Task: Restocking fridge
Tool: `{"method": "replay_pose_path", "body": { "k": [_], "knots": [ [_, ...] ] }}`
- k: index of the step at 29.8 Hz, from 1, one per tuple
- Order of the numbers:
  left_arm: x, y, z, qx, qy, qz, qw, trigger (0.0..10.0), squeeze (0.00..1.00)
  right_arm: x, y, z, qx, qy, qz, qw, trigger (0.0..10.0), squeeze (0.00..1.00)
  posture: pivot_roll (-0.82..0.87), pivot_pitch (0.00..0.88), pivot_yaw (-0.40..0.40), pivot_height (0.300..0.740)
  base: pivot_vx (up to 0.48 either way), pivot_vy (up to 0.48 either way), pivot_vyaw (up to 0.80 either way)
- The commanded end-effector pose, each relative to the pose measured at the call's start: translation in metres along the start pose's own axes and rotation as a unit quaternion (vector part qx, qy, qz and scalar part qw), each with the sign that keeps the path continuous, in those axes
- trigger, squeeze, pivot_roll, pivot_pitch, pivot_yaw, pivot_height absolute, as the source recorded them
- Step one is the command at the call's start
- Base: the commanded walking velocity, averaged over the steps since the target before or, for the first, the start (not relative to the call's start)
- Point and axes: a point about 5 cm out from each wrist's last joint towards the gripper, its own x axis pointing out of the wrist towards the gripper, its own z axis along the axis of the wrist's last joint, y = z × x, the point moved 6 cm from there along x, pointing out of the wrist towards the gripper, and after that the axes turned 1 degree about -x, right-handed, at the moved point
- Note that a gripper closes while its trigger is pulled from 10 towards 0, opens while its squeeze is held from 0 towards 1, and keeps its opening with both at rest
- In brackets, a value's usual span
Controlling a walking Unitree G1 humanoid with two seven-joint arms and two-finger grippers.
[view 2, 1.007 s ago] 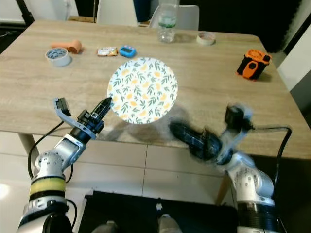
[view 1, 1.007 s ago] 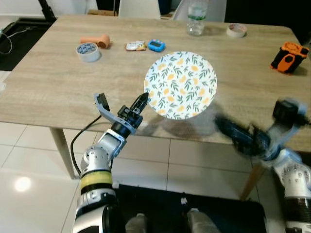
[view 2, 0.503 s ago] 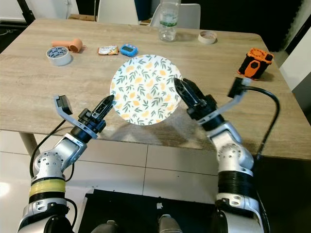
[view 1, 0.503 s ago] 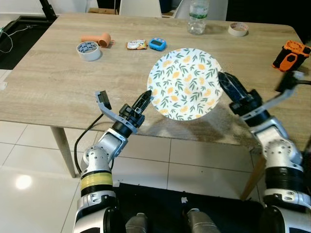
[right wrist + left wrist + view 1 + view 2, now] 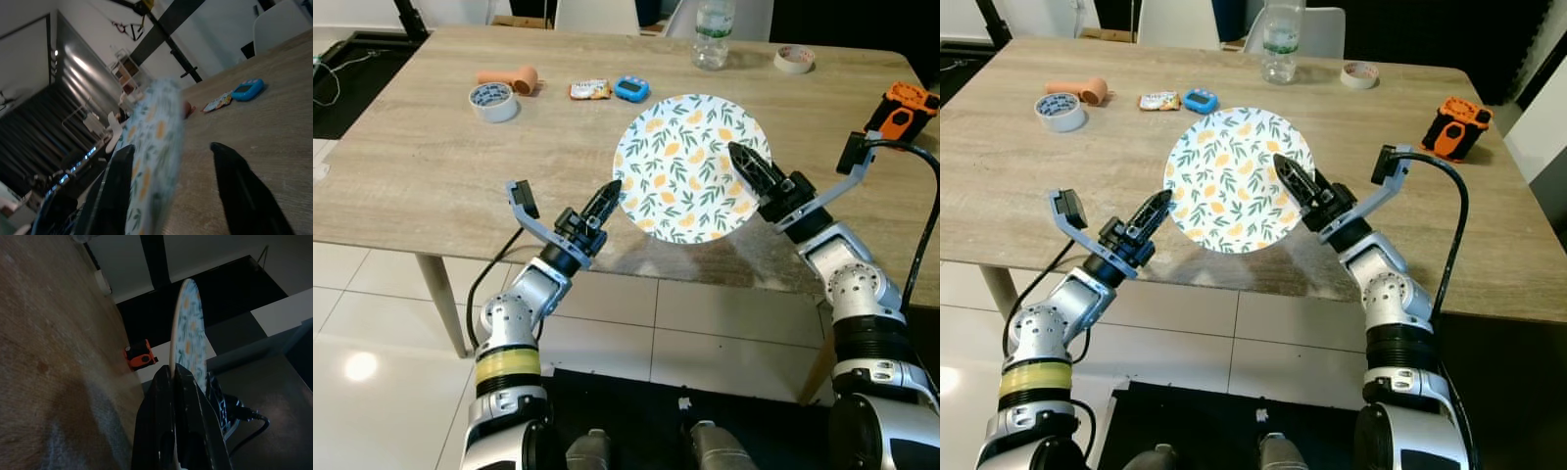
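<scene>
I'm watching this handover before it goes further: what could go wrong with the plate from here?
The left hand pinches the floral plate only at its rim, holding it up off the table, so it might slip or swing down. The right hand is open with its fingers around the opposite edge; closing off-centre could knock the plate loose.

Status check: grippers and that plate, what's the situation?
Left gripper shut on plate rim, plate held above table. Right gripper open at the opposite rim. Nothing in the way.
</scene>
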Motion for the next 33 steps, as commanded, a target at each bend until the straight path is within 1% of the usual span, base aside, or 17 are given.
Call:
{"method": "replay_pose_path", "body": {
  "k": [1, 10, 12, 13, 15, 16, 21, 25, 28, 30, 31, 33],
  "knots": [
    [-0.001, -0.003, -0.005, -0.001, 0.01, -0.012, 1.0, 10.0, 0.0, -0.004, -0.001, -0.004, 0.001, 0.017, 0.002, 1.0, 0.0, 0.0, -0.04, 0.103, -0.013, 0.74, 0.0, 0.0, 0.0],
    [-0.003, -0.002, -0.004, 0.012, 0.013, -0.012, 1.0, 10.0, 0.0, -0.006, -0.005, 0.003, -0.004, 0.017, -0.004, 1.0, 0.0, 0.0, -0.04, 0.103, -0.013, 0.74, 0.0, 0.0, 0.0],
    [-0.003, -0.006, -0.003, 0.018, 0.013, -0.023, 0.999, 10.0, 0.0, -0.006, -0.004, 0.002, -0.006, 0.019, -0.004, 1.0, 0.0, 0.0, -0.05, 0.101, -0.009, 0.74, 0.0, 0.0, 0.0],
    [-0.004, -0.01, -0.004, 0.02, 0.015, -0.033, 0.999, 10.0, 0.61, -0.006, -0.003, 0.001, -0.007, 0.021, -0.001, 1.0, 0.0, 0.0, -0.05, 0.101, -0.009, 0.74, 0.0, 0.0, 0.0],
    [-0.004, -0.012, -0.006, 0.02, 0.019, -0.039, 0.999, 10.0, 0.61, -0.006, -0.003, 0.001, -0.007, 0.022, 0.0, 1.0, 0.0, 0.0, -0.05, 0.101, -0.009, 0.74, 0.0, 0.0, 0.0],
    [-0.004, -0.015, -0.009, 0.018, 0.024, -0.048, 0.998, 10.0, 1.0, -0.006, -0.002, 0.001, -0.006, 0.022, 0.002, 1.0, 0.0, 0.0, -0.05, 0.101, -0.009, 0.74, 0.0, 0.0, 0.0],
    [-0.004, -0.02, -0.013, 0.015, 0.031, -0.061, 0.998, 10.0, 1.0, -0.006, -0.001, 0.001, -0.007, 0.022, 0.006, 1.0, 0.0, 0.0, -0.05, 0.101, -0.009, 0.74, 0.0, 0.0, 0.0],
    [-0.008, -0.029, -0.019, -0.009, 0.049, -0.088, 0.995, 10.0, 1.0, -0.003, 0.005, 0.002, -0.014, 0.027, 0.023, 0.999, 0.0, 0.0, -0.05, 0.107, -0.006, 0.74, 0.0, 0.0, 0.0],
    [-0.011, -0.035, -0.027, -0.01, 0.071, -0.104, 0.992, 10.0, 1.0, -0.001, 0.014, -0.002, -0.016, 0.043, 0.05, 0.998, 0.0, 0.0, -0.05, 0.107, -0.006, 0.74, 0.0, 0.0, 0.0],
    [-0.012, -0.037, -0.032, -0.011, 0.083, -0.107, 0.991, 10.0, 1.0, 0.0, 0.026, -0.007, -0.013, 0.053, 0.08, 0.995, 0.0, 0.0, -0.05, 0.107, -0.006, 0.74, 0.0, 0.0, 0.0],
    [-0.012, -0.037, -0.032, -0.011, 0.083, -0.107, 0.991, 10.0, 1.0, 0.0, 0.026, -0.007, -0.013, 0.053, 0.08, 0.995, 0.0, 0.0, -0.05, 0.107, -0.006, 0.74, 0.0, 0.0, 0.0],
    [-0.012, -0.034, -0.035, -0.005, 0.091, -0.101, 0.991, 10.0, 1.0, 0.0, 0.041, -0.012, -0.007, 0.064, 0.117, 0.991, 0.0, 0.0, -0.05, 0.11, -0.004, 0.74, 0.0, 0.0, 0.0]
  ]
}}
